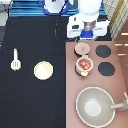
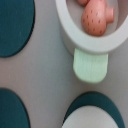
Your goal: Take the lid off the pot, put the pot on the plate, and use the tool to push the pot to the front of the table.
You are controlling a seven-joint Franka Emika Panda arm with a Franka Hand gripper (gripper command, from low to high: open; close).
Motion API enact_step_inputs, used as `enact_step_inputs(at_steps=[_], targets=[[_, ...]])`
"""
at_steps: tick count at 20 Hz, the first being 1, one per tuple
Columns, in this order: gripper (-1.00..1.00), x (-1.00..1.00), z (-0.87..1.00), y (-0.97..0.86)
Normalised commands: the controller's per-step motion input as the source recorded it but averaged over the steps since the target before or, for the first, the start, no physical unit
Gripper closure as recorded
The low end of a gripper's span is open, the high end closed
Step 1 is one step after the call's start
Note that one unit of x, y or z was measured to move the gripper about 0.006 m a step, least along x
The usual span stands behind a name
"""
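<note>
The pot (image 1: 84, 65) stands uncovered on the brownish-pink stove, with reddish contents showing inside. Its lid (image 1: 81, 48) lies just beyond it toward the exterior view's top, on a burner. The gripper (image 1: 86, 36) hangs high above the lid, touching nothing. On the black table (image 1: 30, 100) the cream plate (image 1: 43, 70) sits bare, and the tool (image 1: 16, 60) lies to its left. The wrist view looks down on the pot (image 2: 92, 22), one side tab and the lid (image 2: 92, 119).
A large grey sink basin with a tap fills the stove's bottom right. Two bare black burners (image 1: 103, 51) (image 1: 106, 69) lie right of the pot. The stove's edge runs down the exterior view's middle, beside the plate.
</note>
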Motion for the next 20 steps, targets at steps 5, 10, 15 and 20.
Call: enact_step_inputs(at_steps=[5, 10, 15, 20], targets=[[-1.00, 0.74, 0.36, -0.02], [-1.00, 0.78, 0.35, -0.04], [-1.00, 0.84, 0.28, -0.03], [-1.00, 0.86, 0.03, -0.16]])
